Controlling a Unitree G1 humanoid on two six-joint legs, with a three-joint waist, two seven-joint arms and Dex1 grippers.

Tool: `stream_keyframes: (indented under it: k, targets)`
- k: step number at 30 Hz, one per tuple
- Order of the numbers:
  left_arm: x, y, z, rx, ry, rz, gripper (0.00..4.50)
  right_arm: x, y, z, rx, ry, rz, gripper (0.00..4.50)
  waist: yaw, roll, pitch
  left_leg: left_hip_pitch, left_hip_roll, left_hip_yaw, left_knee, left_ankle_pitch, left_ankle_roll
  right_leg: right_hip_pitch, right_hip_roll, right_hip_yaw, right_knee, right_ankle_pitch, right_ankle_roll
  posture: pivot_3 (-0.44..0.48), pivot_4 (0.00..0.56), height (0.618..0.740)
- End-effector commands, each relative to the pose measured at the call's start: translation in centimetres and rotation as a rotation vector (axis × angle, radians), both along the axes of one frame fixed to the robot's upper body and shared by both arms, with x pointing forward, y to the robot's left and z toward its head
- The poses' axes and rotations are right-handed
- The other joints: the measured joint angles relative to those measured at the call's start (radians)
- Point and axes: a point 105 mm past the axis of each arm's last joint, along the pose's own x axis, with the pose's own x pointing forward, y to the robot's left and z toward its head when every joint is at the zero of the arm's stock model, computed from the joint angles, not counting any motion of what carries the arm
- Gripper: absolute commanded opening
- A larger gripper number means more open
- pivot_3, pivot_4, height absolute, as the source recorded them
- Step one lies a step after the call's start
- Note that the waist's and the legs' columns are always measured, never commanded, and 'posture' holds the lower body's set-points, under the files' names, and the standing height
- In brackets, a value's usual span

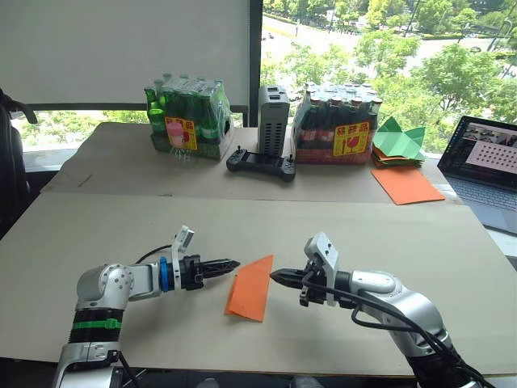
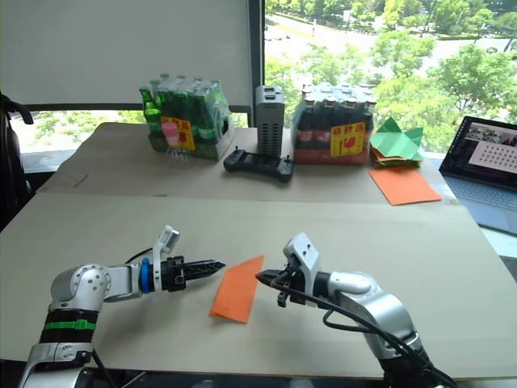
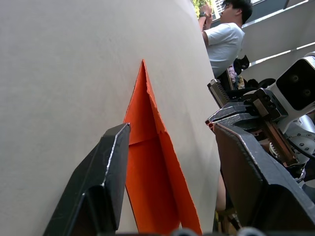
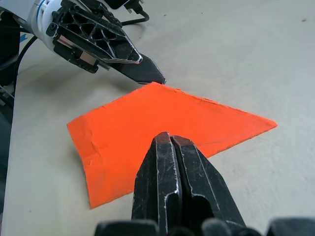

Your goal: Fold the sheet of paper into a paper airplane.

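The sheet of paper (image 1: 251, 288) is a bright orange folded wedge lying flat on the tan table (image 1: 404, 242), its point aimed away from me. My left gripper (image 1: 233, 263) reaches in from the left, open, its tips at the wedge's left edge. In the left wrist view the paper (image 3: 147, 162) shows between the two spread fingers (image 3: 98, 187). My right gripper (image 1: 275, 277) comes in from the right, shut, with its tips over the wedge's right side (image 4: 147, 123). Nothing is held between its fingers (image 4: 170, 147).
At the back stand a pack of green bottles (image 1: 187, 120), a grey box (image 1: 273, 120), a black controller (image 1: 260, 162) and a pack of dark bottles (image 1: 335, 121). Green paper shapes (image 1: 397, 139), a larger orange sheet (image 1: 406, 184) and a laptop (image 1: 489, 158) lie far right. A person (image 3: 224, 39) stands beyond.
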Motion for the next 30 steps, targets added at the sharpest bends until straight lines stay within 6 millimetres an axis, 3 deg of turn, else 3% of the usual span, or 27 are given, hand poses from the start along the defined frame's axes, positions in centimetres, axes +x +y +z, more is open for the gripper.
stream_keyframes:
  k: [1,30]
  targets:
    - [0.2,-0.2,0.9,-0.019,-0.024,-0.019,3.27,-0.2,0.1,0.7,0.003,-0.037,0.010,0.02,0.000,0.000,0.000,0.000,0.000,0.000,0.000,0.000,0.000,0.000,0.000,0.000,0.000,0.000,0.000,0.000,0.150,0.740]
    - [0.6,-2.1,0.0,0.012,-0.015,-0.072,3.27,-0.2,-0.1,0.1,-0.016,-0.034,-0.016,0.02,0.001,0.000,0.000,0.000,0.000,0.000,0.000,0.000,0.000,0.000,0.000,0.000,0.000,0.000,0.000,0.000,0.150,0.740]
